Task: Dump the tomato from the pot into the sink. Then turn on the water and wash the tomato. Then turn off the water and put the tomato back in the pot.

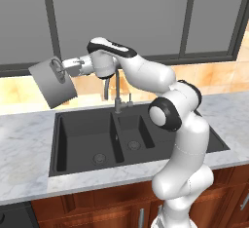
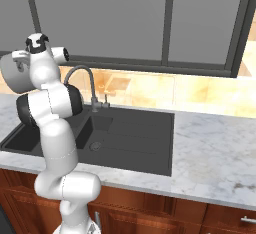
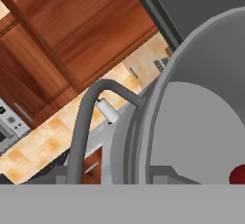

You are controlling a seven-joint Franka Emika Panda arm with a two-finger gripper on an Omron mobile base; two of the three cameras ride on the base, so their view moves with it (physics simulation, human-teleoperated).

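Note:
The grey pot (image 1: 52,85) hangs in the air, tipped on its side, up and to the left of the black sink (image 1: 82,137). My gripper (image 1: 62,70) is shut on the loop handle at the pot's rim. From the right base view the pot (image 2: 11,75) shows at the far left behind my arm, left of the sink (image 2: 135,140). The hand view looks into the pot (image 3: 191,132) past its loop handle (image 3: 83,117), and the red tomato (image 3: 238,175) lies inside at the lower right edge.
A curved grey faucet (image 1: 116,91) stands behind the divider of the two basins, close to the right of my hand. Marble counter (image 1: 24,139) surrounds the sink. Dark window panes (image 1: 146,12) rise behind it.

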